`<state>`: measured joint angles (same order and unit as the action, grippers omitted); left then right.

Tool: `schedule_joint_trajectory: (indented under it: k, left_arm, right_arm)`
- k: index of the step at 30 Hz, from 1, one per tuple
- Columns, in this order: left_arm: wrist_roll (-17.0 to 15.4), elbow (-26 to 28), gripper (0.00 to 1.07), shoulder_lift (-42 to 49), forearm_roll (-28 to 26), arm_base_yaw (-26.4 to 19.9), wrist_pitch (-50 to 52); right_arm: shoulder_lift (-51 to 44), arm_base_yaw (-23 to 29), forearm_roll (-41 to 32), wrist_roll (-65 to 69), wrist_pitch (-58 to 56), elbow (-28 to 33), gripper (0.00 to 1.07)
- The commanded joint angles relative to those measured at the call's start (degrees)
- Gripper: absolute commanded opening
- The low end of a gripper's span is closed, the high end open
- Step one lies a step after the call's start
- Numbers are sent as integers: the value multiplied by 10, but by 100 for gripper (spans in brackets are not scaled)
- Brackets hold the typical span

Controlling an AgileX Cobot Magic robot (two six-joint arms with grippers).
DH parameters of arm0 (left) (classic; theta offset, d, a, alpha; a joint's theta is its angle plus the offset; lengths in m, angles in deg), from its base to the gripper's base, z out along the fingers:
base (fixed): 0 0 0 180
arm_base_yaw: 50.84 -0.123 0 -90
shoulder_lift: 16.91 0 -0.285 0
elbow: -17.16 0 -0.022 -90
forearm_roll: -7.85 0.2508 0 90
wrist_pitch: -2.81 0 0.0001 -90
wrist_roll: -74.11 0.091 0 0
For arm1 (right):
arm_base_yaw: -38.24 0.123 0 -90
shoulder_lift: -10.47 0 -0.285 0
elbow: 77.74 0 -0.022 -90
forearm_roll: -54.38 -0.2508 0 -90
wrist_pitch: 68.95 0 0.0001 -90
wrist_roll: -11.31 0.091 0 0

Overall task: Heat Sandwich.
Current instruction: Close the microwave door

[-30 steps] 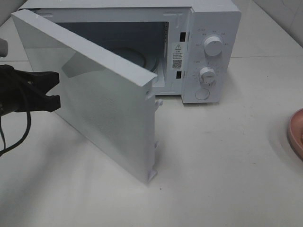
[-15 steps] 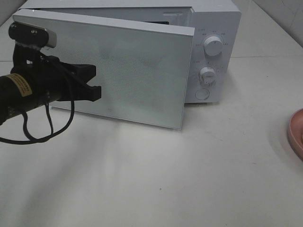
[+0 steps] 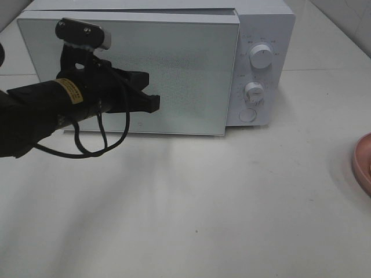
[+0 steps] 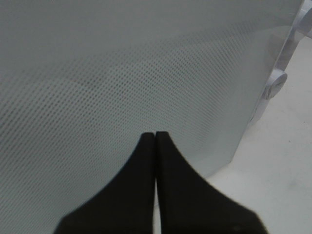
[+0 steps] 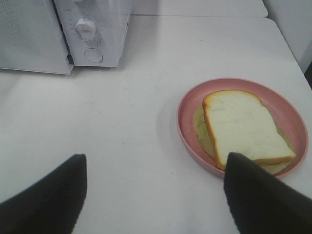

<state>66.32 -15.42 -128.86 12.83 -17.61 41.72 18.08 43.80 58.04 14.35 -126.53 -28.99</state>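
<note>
The sandwich (image 5: 243,124), pale bread with an orange-yellow crust and a green layer under it, lies on a round pink plate (image 5: 187,105) on the table. My right gripper (image 5: 156,158) hangs open above the table just beside that plate, holding nothing. Only the plate's edge (image 3: 363,162) shows in the exterior view, at the far right. The white microwave (image 3: 264,35) stands at the back, its door (image 3: 185,69) swung almost flat against the body. My left gripper (image 3: 153,103) is shut, with its tips (image 4: 155,134) at the door's dotted face (image 4: 122,73).
Two round dials (image 3: 261,57) (image 3: 253,91) and a round button (image 3: 248,115) sit on the microwave's right panel. A door latch hook (image 4: 277,82) still shows at the door's free edge. A black cable (image 3: 87,152) loops under the left arm.
The microwave door swung from wide open to nearly closed. My left arm moved right and toward the microwave with its shut tips following the door. The plate's edge did not move.
</note>
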Motion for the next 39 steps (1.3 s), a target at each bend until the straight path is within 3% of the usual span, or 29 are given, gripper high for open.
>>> schedule_joint_trajectory:
  k: [1,22,39]
  left_arm:
    - [1,34,0,-13,-6,13,-17]
    - [-1,213,0,-112,-13,56,-93]
    - [11,315,0,-168,-36,58,-128]
  right_arm:
    - [-17,-1,2,1,5,1,75]
    - [-17,-1,2,1,5,1,75]
    - [-17,-1,2,1,5,1,75]
